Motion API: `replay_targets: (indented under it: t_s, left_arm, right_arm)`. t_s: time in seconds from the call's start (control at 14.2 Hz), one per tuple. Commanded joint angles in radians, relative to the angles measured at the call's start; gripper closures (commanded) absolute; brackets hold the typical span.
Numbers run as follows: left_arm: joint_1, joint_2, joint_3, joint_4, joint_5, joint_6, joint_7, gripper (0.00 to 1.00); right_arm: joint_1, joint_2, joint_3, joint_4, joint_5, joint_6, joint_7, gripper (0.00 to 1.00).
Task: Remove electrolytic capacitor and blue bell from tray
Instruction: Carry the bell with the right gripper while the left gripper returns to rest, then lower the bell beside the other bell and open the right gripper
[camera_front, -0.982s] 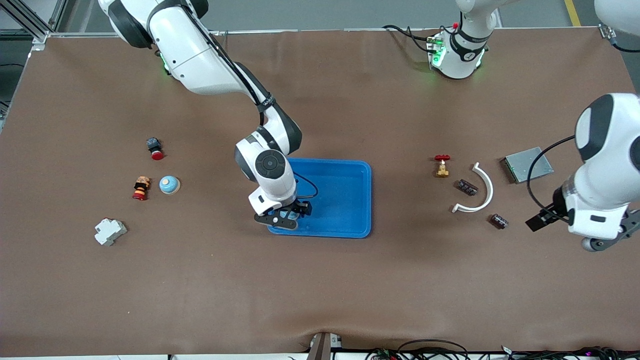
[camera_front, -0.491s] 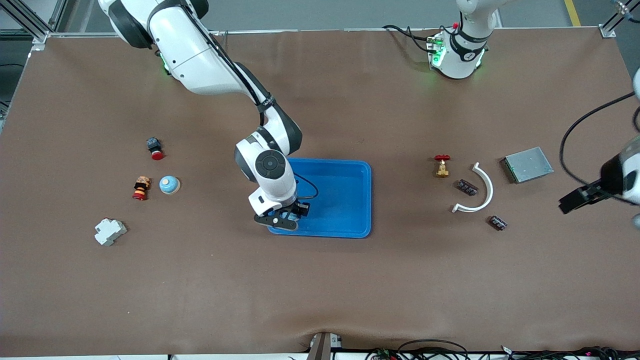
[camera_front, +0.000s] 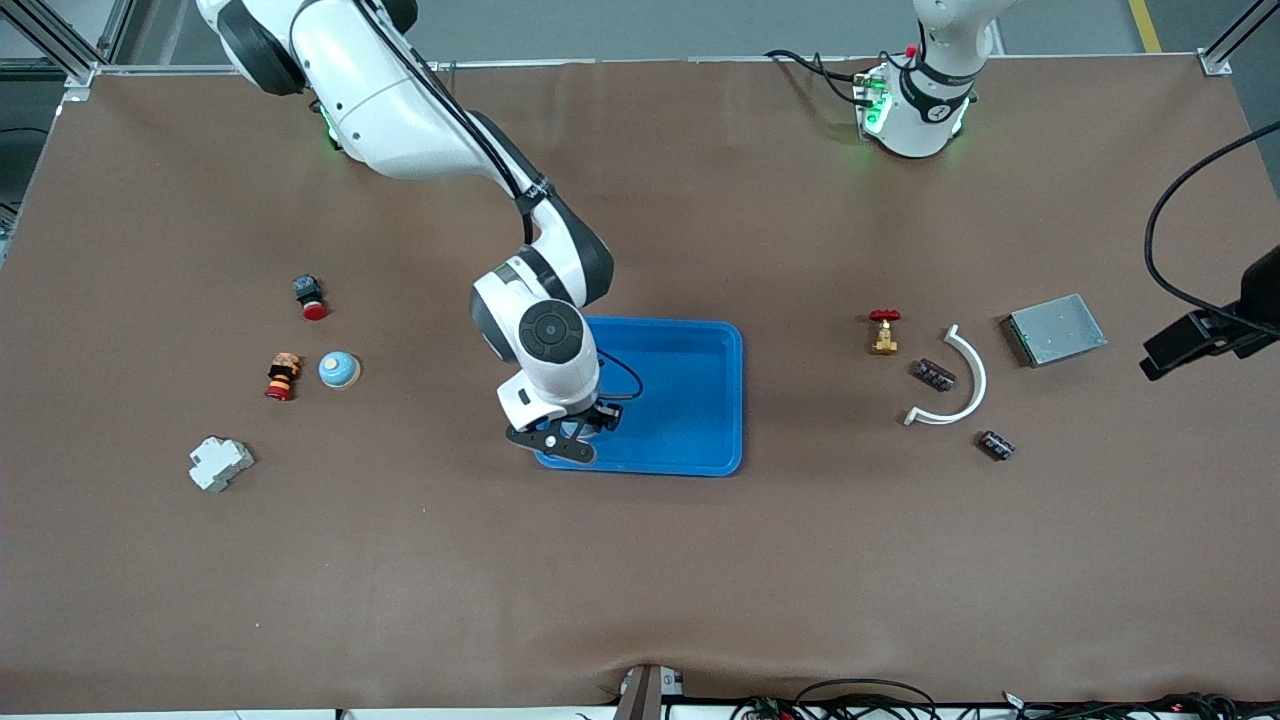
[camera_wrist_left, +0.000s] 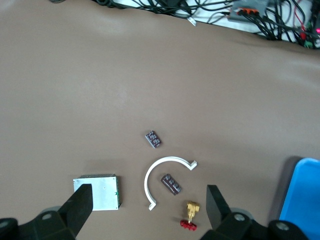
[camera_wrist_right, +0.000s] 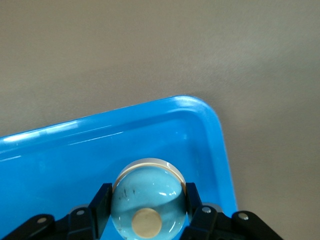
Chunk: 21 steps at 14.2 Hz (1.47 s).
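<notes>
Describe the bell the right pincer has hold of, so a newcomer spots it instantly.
Start at the blue tray mid-table, then go to its corner nearest the front camera at the right arm's end. There the right pincer is shut on a pale blue domed bell with a tan button; a similar bell sits outside, on the table.

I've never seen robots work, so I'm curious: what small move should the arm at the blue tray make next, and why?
Probably keep lifting straight up. The right gripper is shut on the pale blue domed bell, which is already lifted above a corner of the bright blue plastic tray, so it must clear the raised rim. The left gripper waits open above the table.
</notes>
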<state>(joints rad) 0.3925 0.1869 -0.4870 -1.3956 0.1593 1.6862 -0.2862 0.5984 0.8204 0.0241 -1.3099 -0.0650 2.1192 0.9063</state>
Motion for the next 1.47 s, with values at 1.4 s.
replay_targets:
  t_s: [1.4]
  left_arm:
    - [-0.422, -0.253, 0.519, -0.079, -0.155, -0.278, 0.259, 0.00]
  right_arm:
    - [-0.543, -0.228, 0.002, -0.509, 0.053, 0.337, -1.191, 1.00]
